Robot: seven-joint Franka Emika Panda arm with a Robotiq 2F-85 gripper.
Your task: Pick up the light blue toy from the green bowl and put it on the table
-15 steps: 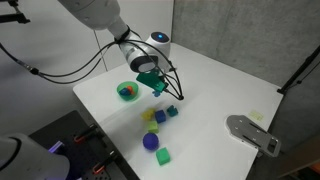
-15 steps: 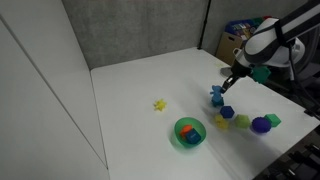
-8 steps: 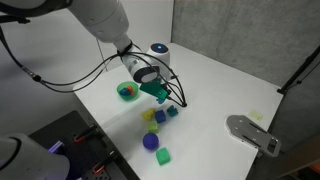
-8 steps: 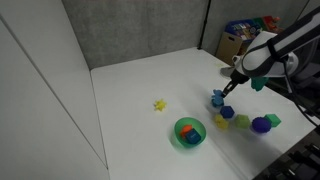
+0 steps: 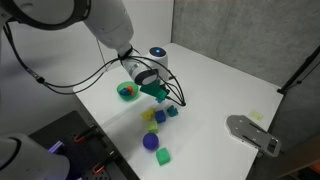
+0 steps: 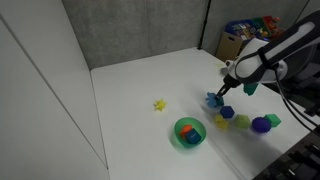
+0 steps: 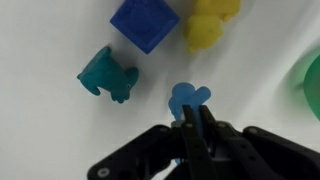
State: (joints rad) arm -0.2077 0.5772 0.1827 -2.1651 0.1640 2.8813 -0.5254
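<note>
Clutter in the wrist view.
At twelve o'clock a blue cube [image 7: 146, 22], at one a yellow toy [image 7: 208, 24], at nine a teal toy [image 7: 108, 75].

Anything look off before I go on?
The gripper pinches the light blue toy only by one edge, so most of it sticks out past its tips; the hold looks marginal. Nothing else stands out.

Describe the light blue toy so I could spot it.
Above the white table, look in the gripper's fingers. The light blue toy is at the shut jaws' tips, paler and rounder than the dark blue cube and teal piece nearby.
</note>
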